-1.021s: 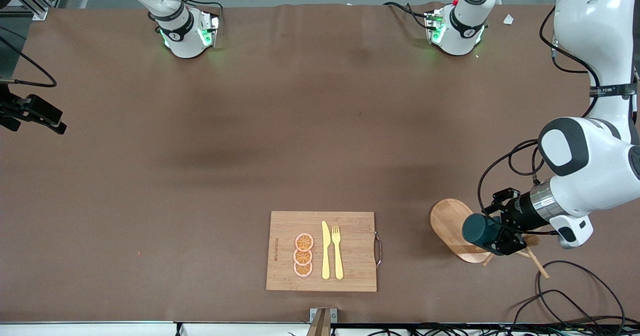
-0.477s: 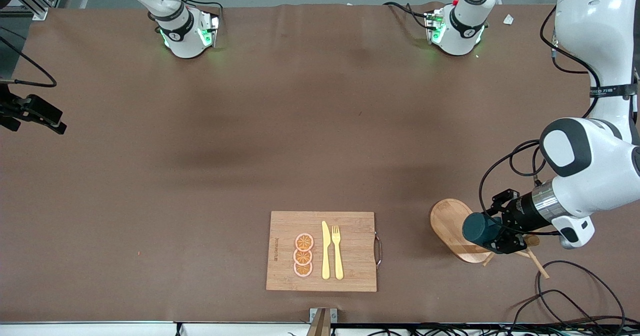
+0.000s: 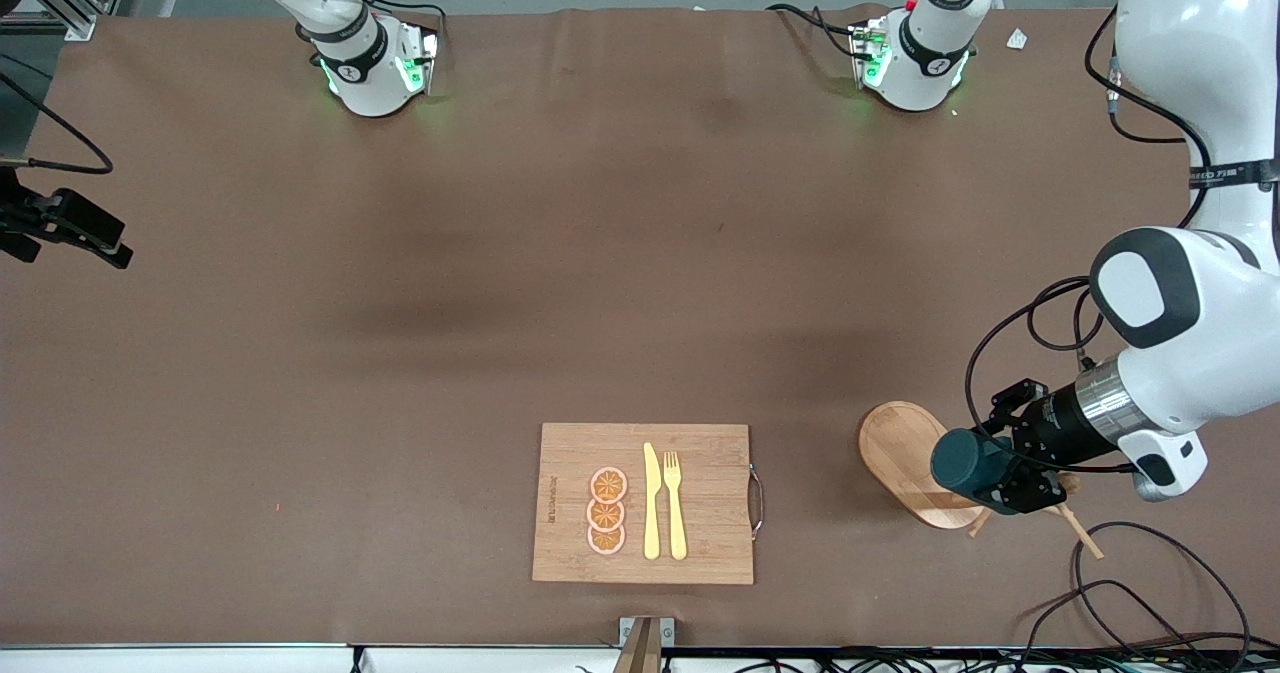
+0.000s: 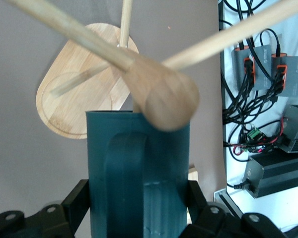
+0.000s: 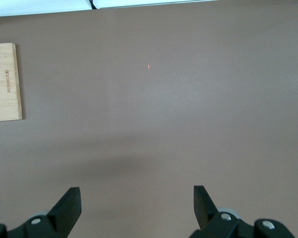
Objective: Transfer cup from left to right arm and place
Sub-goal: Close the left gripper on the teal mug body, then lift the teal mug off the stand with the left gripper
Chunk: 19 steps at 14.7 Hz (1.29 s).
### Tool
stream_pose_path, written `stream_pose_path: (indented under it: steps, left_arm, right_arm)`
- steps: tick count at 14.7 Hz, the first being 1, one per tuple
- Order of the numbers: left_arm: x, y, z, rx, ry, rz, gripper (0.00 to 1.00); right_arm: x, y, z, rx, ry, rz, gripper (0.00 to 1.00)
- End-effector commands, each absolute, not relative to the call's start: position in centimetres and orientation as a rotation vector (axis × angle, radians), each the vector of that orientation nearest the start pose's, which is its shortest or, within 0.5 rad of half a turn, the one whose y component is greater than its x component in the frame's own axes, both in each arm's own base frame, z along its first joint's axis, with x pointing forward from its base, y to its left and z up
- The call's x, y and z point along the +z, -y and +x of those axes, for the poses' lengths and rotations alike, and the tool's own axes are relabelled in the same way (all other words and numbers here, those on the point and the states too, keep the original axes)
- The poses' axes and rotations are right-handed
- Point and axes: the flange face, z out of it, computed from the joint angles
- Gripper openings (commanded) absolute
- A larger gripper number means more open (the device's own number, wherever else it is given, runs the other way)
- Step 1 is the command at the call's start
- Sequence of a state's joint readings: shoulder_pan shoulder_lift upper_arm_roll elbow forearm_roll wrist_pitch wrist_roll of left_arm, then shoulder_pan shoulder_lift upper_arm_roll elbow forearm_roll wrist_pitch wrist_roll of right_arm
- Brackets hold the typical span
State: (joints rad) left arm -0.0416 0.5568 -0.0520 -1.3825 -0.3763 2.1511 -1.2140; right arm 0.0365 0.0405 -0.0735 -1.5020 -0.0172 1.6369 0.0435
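The right gripper point(image 5: 136, 206) is seen in its wrist view, spread wide with nothing between its fingers point(image 5: 69, 203), held over bare brown table point(image 5: 188, 109). This arm waits at the right arm's end of the table; in the front view only part of it is noted at the edge.

A wooden cutting board point(image 3: 643, 503) is recorded near the table edge closest to the front camera, about midway between the two ends. Three orange slices point(image 3: 606, 511) are laid on it in a column, touching one another. A yellow knife point(image 3: 651, 501) and a yellow fork point(image 3: 676, 504) are laid side by side just beside the slices, toward the left arm's end. A corner of the board point(image 5: 5, 82) is also caught in the right wrist view.

Toward the left arm's end, a wooden peg rack point(image 3: 905, 458) with an oval base is stood on the table. The cup point(image 3: 965, 461) is held in the air over this base, lying on its side. The left gripper point(image 3: 1010, 473) is closed on the cup. In the left wrist view the cup point(image 4: 139, 183) is seen with its handle facing the camera, clamped between the gripper fingers point(image 4: 77, 203). The rack's post and pegs point(image 4: 164, 94) are seen just above the cup, blurred; contact cannot be judged.
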Motion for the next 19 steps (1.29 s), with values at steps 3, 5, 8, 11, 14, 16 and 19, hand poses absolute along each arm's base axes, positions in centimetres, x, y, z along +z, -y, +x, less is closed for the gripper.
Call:
stream_pose_path:
  steps: [3,5,8,11,14,16,19]
  left_arm:
    - [45.8,11.8,71.1,0.19,2.17,-2.837,0.76]
    - [46.3,14.9,70.4,0.224,2.156,-2.847,0.76]
    - [46.8,21.4,68.5,0.121,2.011,-2.863,0.76]
    - [46.4,29.1,66.2,-0.025,1.844,-2.907,0.75]
    - [44.3,36.9,62.9,-0.286,1.484,-2.979,0.74]
    - [42.2,41.9,60.1,-0.453,1.301,-2.954,0.74]
    - [38.6,48.9,55.3,-0.664,1.048,-2.926,0.73]
  right_arm:
    - [64.7,2.1,56.5,-0.159,-0.109,-3.173,1.0]
    - [64.8,2.1,56.5,-0.161,-0.109,-3.172,1.0]
    - [64.8,2.1,56.5,-0.161,-0.109,-3.173,1.0]
    - [64.7,2.1,56.6,-0.159,-0.111,-3.172,1.0]
    - [64.8,2.1,56.5,-0.161,-0.111,-3.171,1.0]
    - [64.8,2.2,56.5,-0.161,-0.111,-3.173,1.0]
    - [64.8,2.1,56.5,-0.161,-0.111,-3.171,1.0]
